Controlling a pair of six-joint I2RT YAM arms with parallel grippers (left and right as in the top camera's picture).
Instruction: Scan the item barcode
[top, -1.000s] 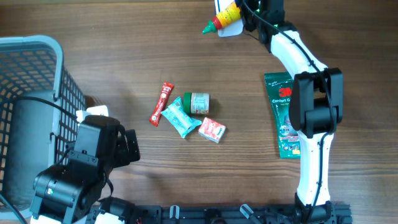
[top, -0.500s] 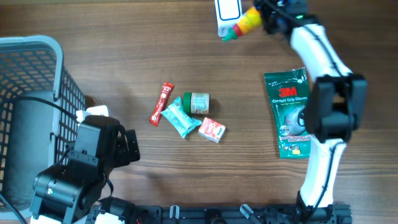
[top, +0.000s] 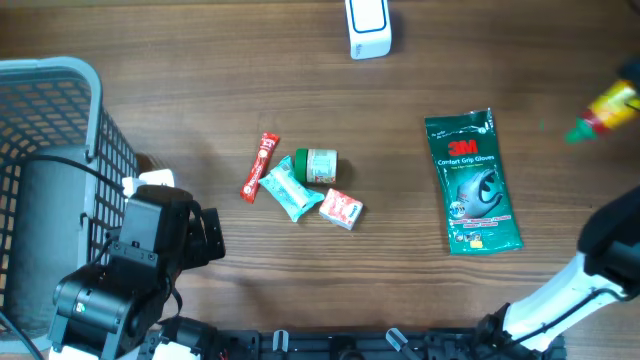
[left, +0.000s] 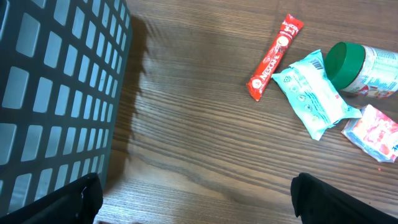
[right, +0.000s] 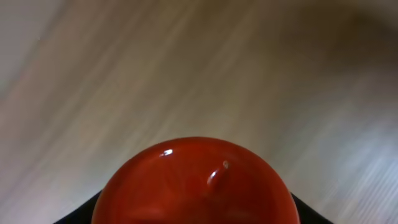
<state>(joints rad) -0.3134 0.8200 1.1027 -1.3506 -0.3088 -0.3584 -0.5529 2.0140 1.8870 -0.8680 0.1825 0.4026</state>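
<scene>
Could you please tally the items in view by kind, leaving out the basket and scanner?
Packs and sachets: 4 (red stick sachet, teal plastic packet, small red-and-white pack, green glove pack)
Jars: 1 (green-lidded jar)
Bottles: 1 (red-and-yellow bottle with green cap)
Total: 6

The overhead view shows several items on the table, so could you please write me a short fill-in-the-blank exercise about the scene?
1. The Nescafe stick is ____ in colour.
2. The jar lying on its side has a ____ lid.
3. The left gripper is ____ and holds nothing.
4. The sauce bottle is held above the table by the ____ arm.

Missing words: red; green; open; right.
</scene>
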